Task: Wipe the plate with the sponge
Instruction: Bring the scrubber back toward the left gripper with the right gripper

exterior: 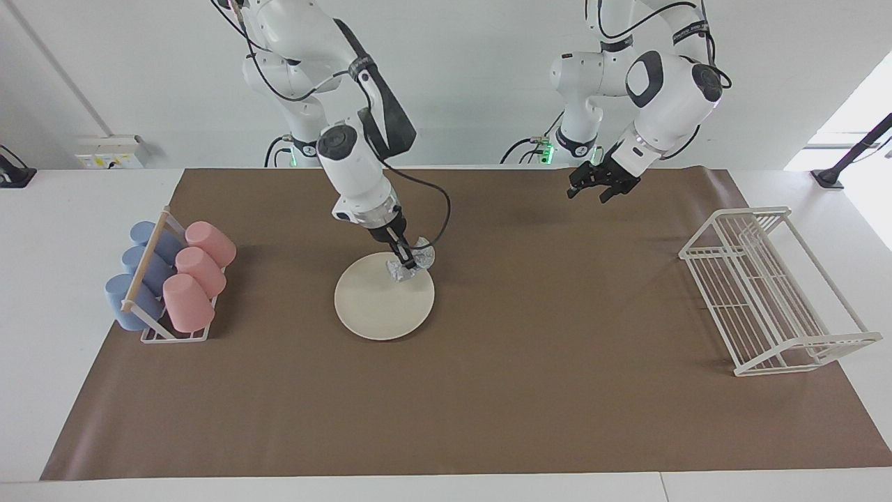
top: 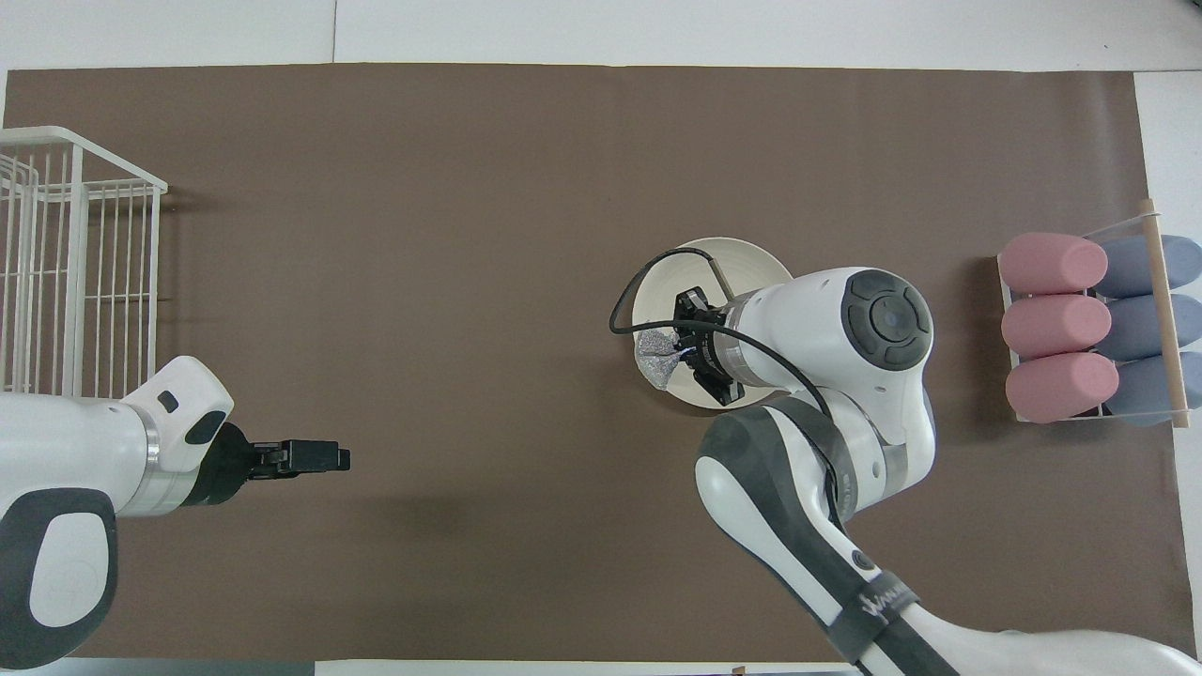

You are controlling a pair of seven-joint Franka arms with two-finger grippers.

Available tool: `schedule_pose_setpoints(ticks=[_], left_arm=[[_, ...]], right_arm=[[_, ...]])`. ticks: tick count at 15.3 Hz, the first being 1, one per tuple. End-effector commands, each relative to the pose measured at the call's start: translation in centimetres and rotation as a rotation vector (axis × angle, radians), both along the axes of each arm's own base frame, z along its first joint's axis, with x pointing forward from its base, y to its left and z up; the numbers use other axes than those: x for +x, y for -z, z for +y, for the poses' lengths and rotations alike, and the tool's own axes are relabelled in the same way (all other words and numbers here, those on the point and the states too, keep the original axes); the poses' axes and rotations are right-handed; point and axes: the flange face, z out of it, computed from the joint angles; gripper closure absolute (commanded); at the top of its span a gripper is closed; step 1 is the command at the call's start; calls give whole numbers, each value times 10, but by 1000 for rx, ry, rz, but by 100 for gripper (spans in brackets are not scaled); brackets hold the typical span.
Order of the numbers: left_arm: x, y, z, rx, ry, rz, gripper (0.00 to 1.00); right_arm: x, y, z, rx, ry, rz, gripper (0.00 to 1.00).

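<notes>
The cream-white plate (exterior: 380, 307) (top: 742, 258) lies flat on the brown mat near the middle of the table. My right gripper (exterior: 408, 263) (top: 678, 352) is shut on the silvery-grey sponge (exterior: 414, 265) (top: 655, 355) and holds it in the air over the plate's rim at the edge nearer to the robots. The right arm hides much of the plate in the overhead view. My left gripper (exterior: 592, 189) (top: 329, 457) hangs in the air over bare mat toward the left arm's end, away from the plate, and waits.
A white wire rack (exterior: 770, 289) (top: 75, 258) stands at the left arm's end of the mat. A holder with pink and blue cups (exterior: 171, 279) (top: 1089, 324) stands at the right arm's end. The brown mat (exterior: 488, 404) covers most of the table.
</notes>
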Motion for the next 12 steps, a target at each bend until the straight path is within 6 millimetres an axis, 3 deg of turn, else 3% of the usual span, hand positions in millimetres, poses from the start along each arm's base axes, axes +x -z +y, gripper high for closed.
schedule_pose_setpoints(ticks=[1,5,6,12], left_arm=[[5,-5,-1,-9,-41,16,0],[14,-28,-20,-297,-188,37,0],[16,-35,-24,-361,-218,42,0],[21,-66,-51,-739,-361,112,0]], right_arm=[[-22,-89,2,-36,42,13,100],[-50,-186,8,-76,120,38,100],[-52,-195,12,-85,150,52,100],[-86,-192,65,-100,205,55,100]])
